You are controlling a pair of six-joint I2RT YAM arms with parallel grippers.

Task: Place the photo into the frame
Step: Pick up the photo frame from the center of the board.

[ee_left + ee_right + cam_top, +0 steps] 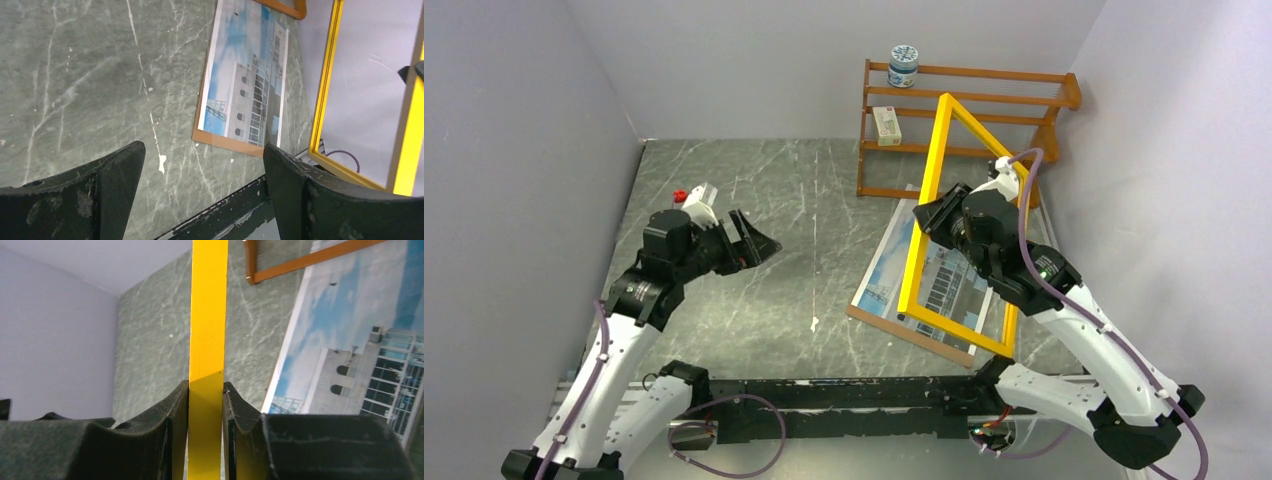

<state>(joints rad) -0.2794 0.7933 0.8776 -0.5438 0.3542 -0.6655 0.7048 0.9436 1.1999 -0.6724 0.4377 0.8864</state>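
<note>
Nearest the arm bases, the left gripper (759,243) is hanging above the grey marbled table (774,190) with its jaws spread wide and nothing between them; its wrist view is looking past both dark fingers (110,175) at bare stone. Just right of it, the brown backing board (914,335) is lying flat on the table, and the photo (889,265) is lying face up on top of it, the white building and blue sky showing, with a strip of board sticking out along the near edge. The frame (944,330) is hanging tilted over the photo, yellow side toward the camera. Its lower bar is hanging in the air above the near part of the board, and its top corner is rising in front of the rack. The right gripper (929,215) is clamping the frame's left long bar, and the wrist view is showing both fingers (172,410) pressing tight against the yellow strip. Farthest back, the orange-brown wooden shelf rack (964,110) is standing against the wall, carrying a jar (904,65) on top and a small box (886,125) on a lower shelf.
</note>
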